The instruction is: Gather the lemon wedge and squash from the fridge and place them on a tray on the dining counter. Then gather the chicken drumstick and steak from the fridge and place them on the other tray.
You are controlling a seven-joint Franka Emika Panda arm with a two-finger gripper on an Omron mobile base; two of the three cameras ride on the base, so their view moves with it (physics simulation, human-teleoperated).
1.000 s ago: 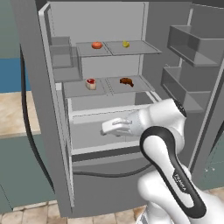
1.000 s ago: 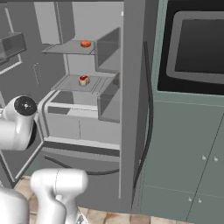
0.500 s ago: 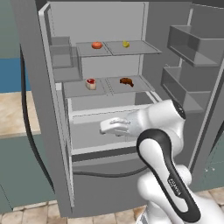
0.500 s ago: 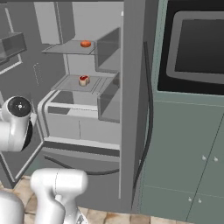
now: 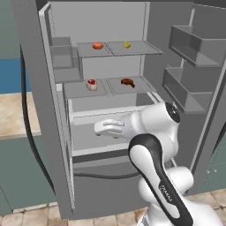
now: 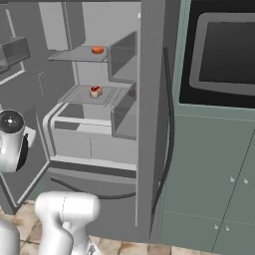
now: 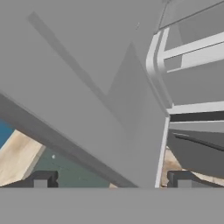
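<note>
1. Lemon wedge (image 5: 127,44) sits on the upper glass shelf (image 5: 137,49) of the open fridge (image 5: 101,17), toward the right; I read the small yellow item as the wedge. An orange-red item (image 5: 98,45) lies to its left on the same shelf, and I take it for the squash, though it is too small to confirm.
2. On the shelf below I see a red-and-white piece, likely the steak (image 5: 91,84), and a brown piece, likely the chicken drumstick (image 5: 127,82), well apart from each other.
3. I judge the task to be at its first step, the approach to the first item. All four foods are on their shelves, and neither tray nor the dining desk is in view.
4. The end effector (image 5: 100,128) is level with the drawer front (image 5: 106,117) below the lower shelf, pointing left toward the fridge's left side. It is well below the lemon wedge.
5. In the hand view the two finger tips (image 7: 42,180) stand far apart with the grey fridge, a blue wall, the countertop, a cabinet front and floor behind them. The end effector is fully spread, empty, and touching nothing that I can see.
6. The next move, as I judge it, calls for raising the hand to the upper shelf, turning it to face inward, and bracketing the wedge between the spread tips before pressing them together. The shelf edge and the door bins (image 5: 190,44) need clearance on the way up.
</note>
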